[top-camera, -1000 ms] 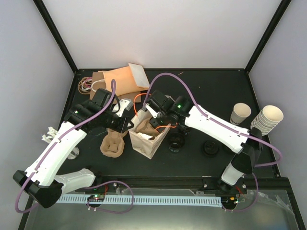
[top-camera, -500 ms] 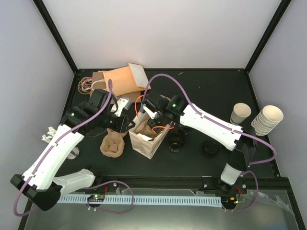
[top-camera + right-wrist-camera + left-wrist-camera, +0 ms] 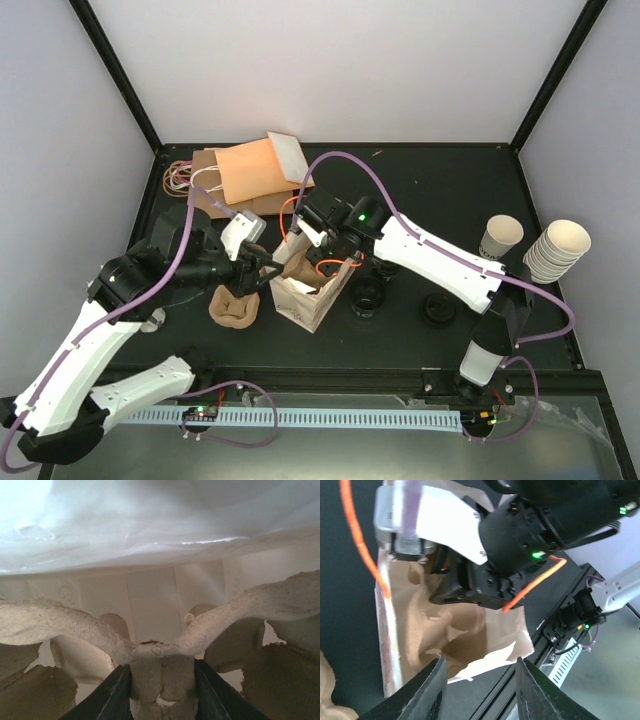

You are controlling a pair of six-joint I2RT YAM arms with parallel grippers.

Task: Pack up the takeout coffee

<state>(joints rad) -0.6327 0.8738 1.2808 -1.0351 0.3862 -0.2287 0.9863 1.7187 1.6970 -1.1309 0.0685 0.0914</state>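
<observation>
The takeout coffee (image 3: 500, 238), a small cream cup with dark print, stands at the table's right side, far from both grippers. An open brown paper bag (image 3: 312, 300) stands mid-table. My right gripper (image 3: 313, 262) reaches down into it. In the right wrist view that gripper (image 3: 162, 666) is shut on the middle ridge of a pulp cup carrier (image 3: 60, 622), with the bag's walls around it. My left gripper (image 3: 262, 268) hovers at the bag's left rim. In the left wrist view it (image 3: 481, 660) stands open and grips nothing, with the bag's mouth (image 3: 470, 640) just beyond it.
A second pulp carrier (image 3: 235, 303) lies left of the bag. Flat orange and brown bags (image 3: 255, 170) lie at the back left. A stack of nested cups (image 3: 557, 250) stands at the far right. Black lids (image 3: 367, 300) (image 3: 437, 308) lie right of the bag.
My left gripper has opened and is still at the bag's left rim. The right gripper has stayed in the bag, shut on the carrier.
</observation>
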